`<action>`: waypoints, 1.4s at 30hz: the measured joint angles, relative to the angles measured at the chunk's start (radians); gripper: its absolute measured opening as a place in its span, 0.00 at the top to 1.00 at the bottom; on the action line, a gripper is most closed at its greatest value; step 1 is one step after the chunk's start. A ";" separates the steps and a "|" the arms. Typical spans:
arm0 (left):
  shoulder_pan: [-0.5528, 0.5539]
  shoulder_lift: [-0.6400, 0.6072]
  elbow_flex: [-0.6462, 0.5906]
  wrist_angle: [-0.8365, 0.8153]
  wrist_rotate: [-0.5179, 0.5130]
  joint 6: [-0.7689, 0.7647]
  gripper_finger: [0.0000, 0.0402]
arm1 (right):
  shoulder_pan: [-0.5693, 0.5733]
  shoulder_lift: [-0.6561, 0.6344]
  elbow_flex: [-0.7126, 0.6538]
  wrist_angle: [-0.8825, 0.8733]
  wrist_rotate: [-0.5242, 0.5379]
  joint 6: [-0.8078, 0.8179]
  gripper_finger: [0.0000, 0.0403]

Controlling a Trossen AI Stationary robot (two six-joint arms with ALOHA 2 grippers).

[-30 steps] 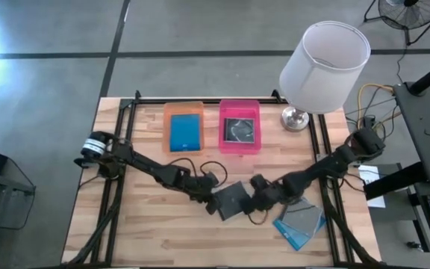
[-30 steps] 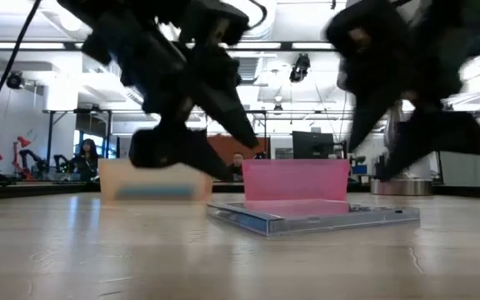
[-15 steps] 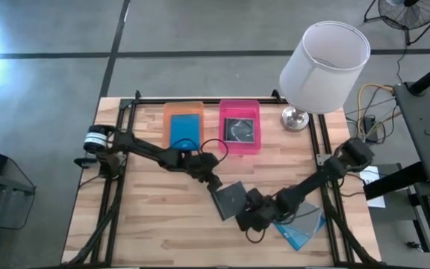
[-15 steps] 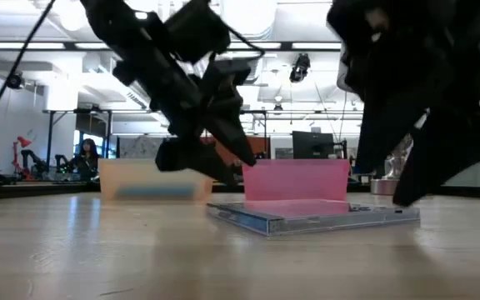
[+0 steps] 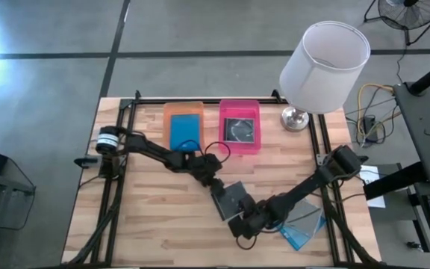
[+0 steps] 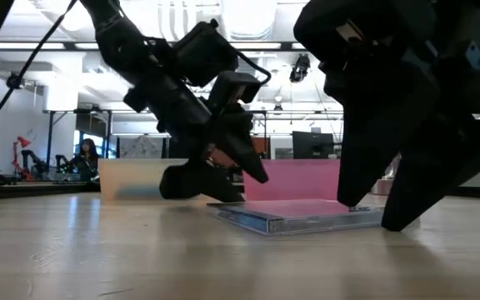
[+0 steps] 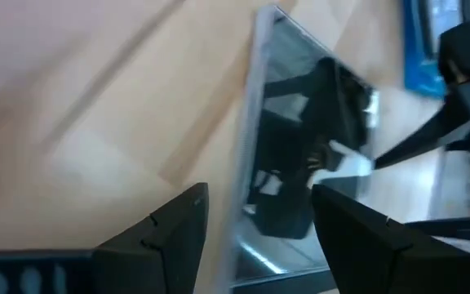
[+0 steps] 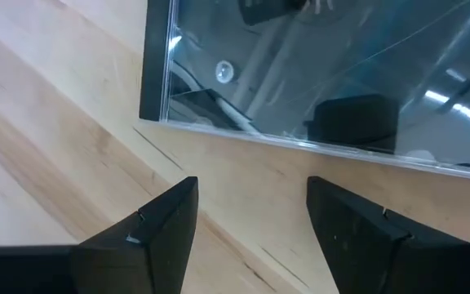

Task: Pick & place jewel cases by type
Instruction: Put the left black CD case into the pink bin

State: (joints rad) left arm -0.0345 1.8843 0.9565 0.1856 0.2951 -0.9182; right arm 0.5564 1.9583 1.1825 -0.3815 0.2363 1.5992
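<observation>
site: robotics lab | evidence: monitors (image 6: 310, 143), seated person (image 6: 82, 156), ceiling strip lights (image 6: 23, 46)

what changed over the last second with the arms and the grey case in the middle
The right gripper slid from the grey case's right side round to its near edge. The left gripper shifted slightly toward the trays, at the case's far-left edge. Case, pink tray and orange tray stayed put.

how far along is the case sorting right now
Partly done: one blue case lies in the orange tray and one grey case in the pink tray. In hand: a dark case lies flat mid-table, with the left gripper and right gripper open at opposite edges, neither gripping it. Left: that case and the pile near the right edge.
</observation>
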 joint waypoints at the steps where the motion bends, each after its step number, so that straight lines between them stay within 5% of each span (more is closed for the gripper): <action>1: 0.000 0.014 0.000 0.029 0.020 -0.018 0.50 | 0.000 0.005 0.007 -0.008 0.001 -0.007 0.44; 18: 0.003 0.025 0.054 0.085 0.176 -0.141 0.50 | 0.004 0.023 -0.005 -0.003 0.048 -0.126 0.44; 27: -0.012 0.011 0.099 0.345 0.278 -0.301 0.50 | 0.035 0.022 -0.011 -0.007 0.006 -0.164 0.44; 42: -0.134 0.031 0.140 0.368 0.153 -0.359 0.50 | 0.057 0.023 -0.012 -0.020 0.081 -0.148 0.44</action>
State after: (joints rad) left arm -0.1685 1.9158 1.0967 0.5537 0.4485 -1.2773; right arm 0.6136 1.9816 1.1702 -0.4019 0.3177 1.4508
